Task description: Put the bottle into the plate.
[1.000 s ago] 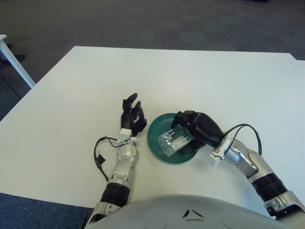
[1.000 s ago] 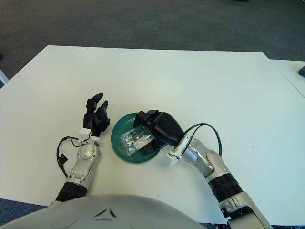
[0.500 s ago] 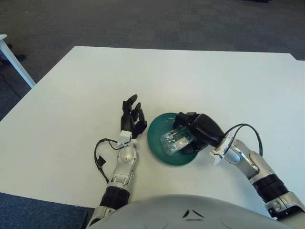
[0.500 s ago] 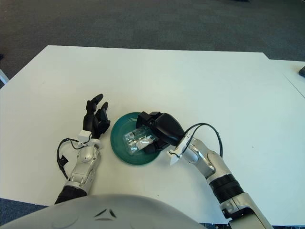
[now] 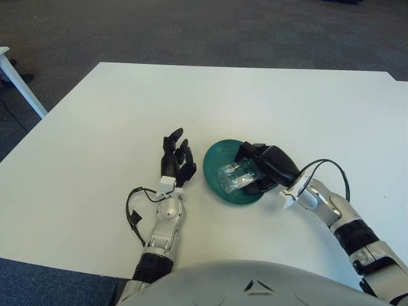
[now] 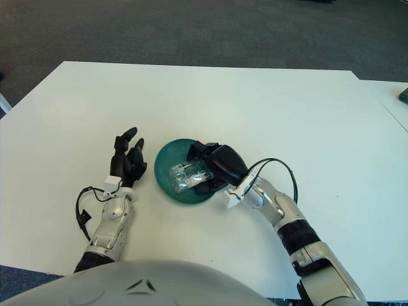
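**Clear plastic bottle, lying in the green plate**

Clear plastic bottle (image 5: 234,176) is on its side inside the green plate (image 5: 217,157), and my right hand (image 5: 264,167) is over the plate's right edge with its fingers (image 5: 247,150) wrapped around it. The plate sits on the white surface (image 5: 95,127). My left hand (image 5: 176,159) is just left of the plate, not touching it, fingers loosely apart and holding nothing.
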Robot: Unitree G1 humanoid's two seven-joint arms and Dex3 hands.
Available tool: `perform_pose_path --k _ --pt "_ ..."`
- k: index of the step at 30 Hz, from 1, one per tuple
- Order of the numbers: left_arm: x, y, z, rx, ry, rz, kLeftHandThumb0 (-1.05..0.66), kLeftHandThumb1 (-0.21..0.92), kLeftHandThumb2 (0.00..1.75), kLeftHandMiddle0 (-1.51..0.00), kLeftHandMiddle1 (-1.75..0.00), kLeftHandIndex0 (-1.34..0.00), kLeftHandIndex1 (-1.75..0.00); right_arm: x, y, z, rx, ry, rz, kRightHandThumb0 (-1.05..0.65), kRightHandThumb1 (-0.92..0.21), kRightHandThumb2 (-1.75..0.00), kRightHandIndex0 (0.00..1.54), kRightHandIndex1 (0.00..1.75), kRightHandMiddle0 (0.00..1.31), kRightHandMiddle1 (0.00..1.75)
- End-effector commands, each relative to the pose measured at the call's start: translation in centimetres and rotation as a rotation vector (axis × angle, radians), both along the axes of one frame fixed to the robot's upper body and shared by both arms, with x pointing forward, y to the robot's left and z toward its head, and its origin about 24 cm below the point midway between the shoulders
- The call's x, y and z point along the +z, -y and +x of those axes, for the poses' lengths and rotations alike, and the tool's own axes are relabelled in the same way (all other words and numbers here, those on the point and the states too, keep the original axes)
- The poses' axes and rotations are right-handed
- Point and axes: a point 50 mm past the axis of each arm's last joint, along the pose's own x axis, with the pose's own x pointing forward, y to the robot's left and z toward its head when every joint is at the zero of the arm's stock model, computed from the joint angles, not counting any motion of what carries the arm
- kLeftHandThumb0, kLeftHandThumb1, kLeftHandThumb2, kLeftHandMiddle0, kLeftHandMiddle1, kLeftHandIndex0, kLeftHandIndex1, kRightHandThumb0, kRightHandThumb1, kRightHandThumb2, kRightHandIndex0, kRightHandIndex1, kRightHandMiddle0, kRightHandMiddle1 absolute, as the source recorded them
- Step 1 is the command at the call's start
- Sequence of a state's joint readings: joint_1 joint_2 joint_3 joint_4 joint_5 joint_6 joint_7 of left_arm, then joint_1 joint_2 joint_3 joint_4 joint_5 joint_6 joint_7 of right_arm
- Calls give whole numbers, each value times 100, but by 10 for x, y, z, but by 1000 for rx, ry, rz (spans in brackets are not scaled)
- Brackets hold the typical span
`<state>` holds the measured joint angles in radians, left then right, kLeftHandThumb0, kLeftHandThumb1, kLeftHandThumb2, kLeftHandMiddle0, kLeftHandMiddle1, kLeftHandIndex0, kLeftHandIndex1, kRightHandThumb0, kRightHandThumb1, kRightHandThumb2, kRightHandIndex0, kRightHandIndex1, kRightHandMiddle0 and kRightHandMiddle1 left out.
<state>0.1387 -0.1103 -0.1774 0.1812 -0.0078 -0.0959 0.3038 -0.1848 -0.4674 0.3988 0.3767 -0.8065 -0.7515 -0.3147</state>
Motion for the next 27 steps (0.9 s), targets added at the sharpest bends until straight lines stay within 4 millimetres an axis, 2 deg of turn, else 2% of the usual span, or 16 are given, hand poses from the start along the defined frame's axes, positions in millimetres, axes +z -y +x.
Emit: perform_pose_path --k 1,9,14,27 --pt "-12 18 -13 20 -105 -90 -70 92 62 -65 -3 -10 -79 -23 0 -11 20 -67 -73 -40 -62 -94 98 175 39 175" --pt "-11 17 -14 19 -112 -79 -70 92 62 -63 -3 -10 -79 -33 -1 -10 18 -77 -113 -40 -62 -93 100 175 39 175" --pt "-10 18 -14 9 -107 -78 -70 92 65 -63 -2 -9 -78 -45 1 -10 3 -102 -164 -40 -63 -92 99 175 38 175" --pt "-10 22 -15 13 -106 -83 -72 92 69 -60 0 -8 -78 -52 2 -7 -9 -115 -221 -40 -63 -92 94 175 38 175"
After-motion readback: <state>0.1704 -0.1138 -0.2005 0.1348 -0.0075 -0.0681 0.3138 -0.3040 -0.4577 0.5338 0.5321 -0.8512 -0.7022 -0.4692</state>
